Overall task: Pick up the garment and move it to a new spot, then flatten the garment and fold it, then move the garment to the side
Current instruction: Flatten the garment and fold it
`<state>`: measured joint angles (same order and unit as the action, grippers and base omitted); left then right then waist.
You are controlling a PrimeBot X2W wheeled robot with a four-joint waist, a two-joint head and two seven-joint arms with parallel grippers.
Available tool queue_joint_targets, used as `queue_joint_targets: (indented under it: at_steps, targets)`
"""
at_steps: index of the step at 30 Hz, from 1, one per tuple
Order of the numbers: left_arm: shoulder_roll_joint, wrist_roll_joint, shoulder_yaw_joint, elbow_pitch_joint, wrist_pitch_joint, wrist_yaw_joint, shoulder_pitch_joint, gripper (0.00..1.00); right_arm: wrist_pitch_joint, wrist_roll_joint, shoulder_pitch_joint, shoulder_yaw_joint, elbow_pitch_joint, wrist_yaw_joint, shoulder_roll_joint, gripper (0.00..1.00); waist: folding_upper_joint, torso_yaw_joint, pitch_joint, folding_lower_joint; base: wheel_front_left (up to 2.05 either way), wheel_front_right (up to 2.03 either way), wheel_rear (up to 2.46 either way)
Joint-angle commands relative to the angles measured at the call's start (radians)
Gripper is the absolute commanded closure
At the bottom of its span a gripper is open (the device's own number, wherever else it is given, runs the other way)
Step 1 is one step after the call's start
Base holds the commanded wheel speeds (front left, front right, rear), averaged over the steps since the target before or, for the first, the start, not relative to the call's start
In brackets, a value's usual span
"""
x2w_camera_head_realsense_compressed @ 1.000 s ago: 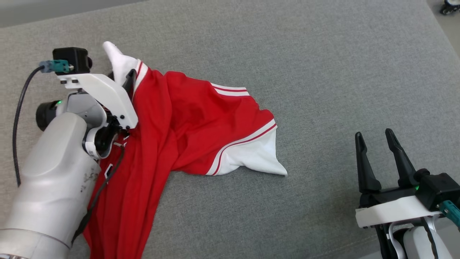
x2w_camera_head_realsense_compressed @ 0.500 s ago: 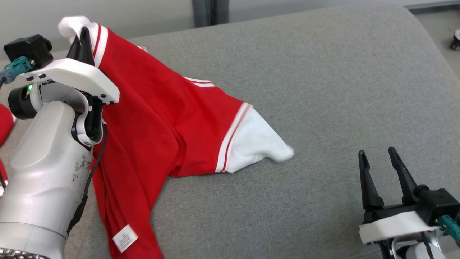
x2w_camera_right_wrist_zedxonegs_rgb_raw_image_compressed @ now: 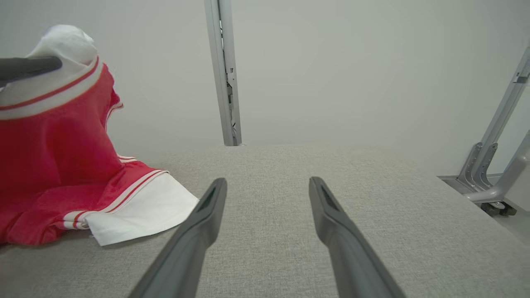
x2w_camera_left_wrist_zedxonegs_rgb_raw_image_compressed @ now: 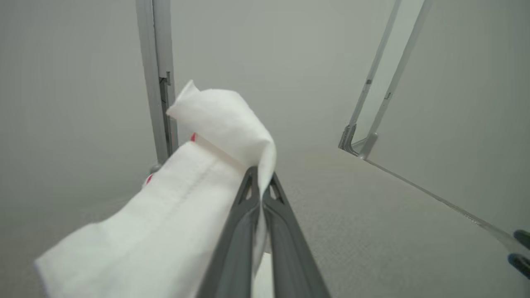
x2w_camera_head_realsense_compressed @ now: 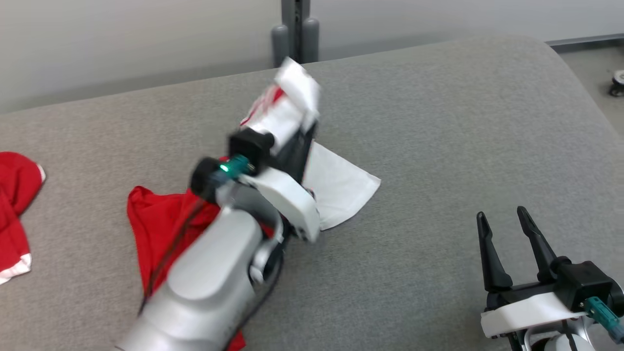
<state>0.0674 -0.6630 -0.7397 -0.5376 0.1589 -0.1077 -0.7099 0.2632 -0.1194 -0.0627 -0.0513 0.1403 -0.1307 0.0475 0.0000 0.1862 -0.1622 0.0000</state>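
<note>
The garment (x2w_camera_head_realsense_compressed: 156, 219) is a red shirt with white, red-striped sleeve ends, lying bunched on the grey padded table (x2w_camera_head_realsense_compressed: 438, 122). My left gripper (x2w_camera_head_realsense_compressed: 308, 134), blurred by motion, is shut on one white sleeve end and holds it up above the table's middle. In the left wrist view the shut left gripper (x2w_camera_left_wrist_zedxonegs_rgb_raw_image_compressed: 261, 174) pinches the white cloth (x2w_camera_left_wrist_zedxonegs_rgb_raw_image_compressed: 186, 198), which folds over its tips. The other white sleeve (x2w_camera_head_realsense_compressed: 341, 190) lies flat just to the right. My right gripper (x2w_camera_head_realsense_compressed: 504, 226) stands open at the lower right, apart from the garment (x2w_camera_right_wrist_zedxonegs_rgb_raw_image_compressed: 54, 165), and the right wrist view shows the right gripper (x2w_camera_right_wrist_zedxonegs_rgb_raw_image_compressed: 267, 182) holding nothing.
A second red cloth (x2w_camera_head_realsense_compressed: 14, 195) lies at the table's left edge. A grey post (x2w_camera_head_realsense_compressed: 295, 29) stands behind the far edge. Metal frame legs (x2w_camera_right_wrist_zedxonegs_rgb_raw_image_compressed: 492, 165) and a caster (x2w_camera_head_realsense_compressed: 616, 83) stand off the right side. Bare table stretches right of the garment.
The left gripper shut on the white sleeve end, lifted it and swung it right toward the table's middle, dragging the red body along. The head camera has tilted up. The right gripper stayed open.
</note>
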Motion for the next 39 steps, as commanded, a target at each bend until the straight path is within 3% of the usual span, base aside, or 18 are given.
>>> queue_joint_targets:
  at_steps: [1,8,9,10,16,20,25,28,30,34,39]
  targets:
    - [-0.002,0.009,-0.024,0.000,-0.004,0.006,0.015,1.00,0.002,-0.011,-0.009,-0.002,0.000,0.000,0.006,0.00,0.0000,0.030,-0.008,0.0000,0.00,0.00,0.00]
    - [-0.015,0.016,-0.224,-0.051,-0.004,0.007,0.049,1.00,0.002,-0.065,-0.008,-0.010,0.009,0.000,0.006,0.00,0.0000,0.150,-0.043,0.0000,0.00,0.00,0.00]
    - [-0.014,0.012,-0.245,-0.055,0.003,0.003,0.052,0.61,0.002,-0.073,-0.005,-0.008,0.010,0.000,0.005,0.00,0.0000,0.164,-0.046,0.0000,0.00,0.00,0.00]
    - [-0.015,0.005,-0.267,-0.059,0.006,0.002,0.059,0.00,0.002,-0.081,-0.001,-0.006,0.012,0.000,0.005,0.00,0.0000,0.177,-0.048,0.0000,0.00,0.00,0.00]
    - [-0.013,-0.076,-0.383,-0.003,0.029,0.078,0.092,0.00,0.002,-0.090,0.016,0.016,0.018,0.000,0.005,0.00,0.0000,0.195,-0.039,0.0000,0.00,0.00,0.00]
    - [-0.014,-0.107,-0.406,0.047,0.071,0.082,0.120,0.00,0.002,-0.076,0.017,0.033,0.012,0.000,0.005,0.00,0.0000,0.164,-0.016,0.0000,0.00,0.00,0.00]
    - [0.000,-0.102,-0.342,0.085,0.101,0.049,0.165,0.00,0.002,-0.051,0.025,0.045,0.001,0.000,0.005,0.00,0.0000,0.114,0.023,0.0000,0.00,0.00,0.00]
    - [0.048,-0.062,-0.206,0.161,0.105,-0.017,0.262,0.00,0.002,-0.023,0.037,0.065,-0.011,0.000,0.006,0.00,0.0000,0.052,0.057,0.0000,0.00,0.00,0.00]
    - [0.057,-0.057,-0.183,0.169,0.105,-0.026,0.294,0.00,0.002,-0.018,0.041,0.066,-0.012,0.000,0.006,0.00,0.0000,0.039,0.064,0.0000,0.00,0.00,0.00]
    - [0.073,-0.043,-0.130,0.164,0.106,-0.017,0.349,0.00,0.002,-0.005,0.052,0.060,-0.004,0.000,0.006,0.00,0.0000,-0.004,0.086,0.0000,0.00,0.00,0.00]
    - [0.044,-0.090,-0.132,0.104,0.092,0.043,0.355,0.00,0.002,-0.006,0.030,0.040,-0.003,0.000,0.006,0.00,0.0000,-0.013,0.079,0.0000,0.00,0.00,0.00]
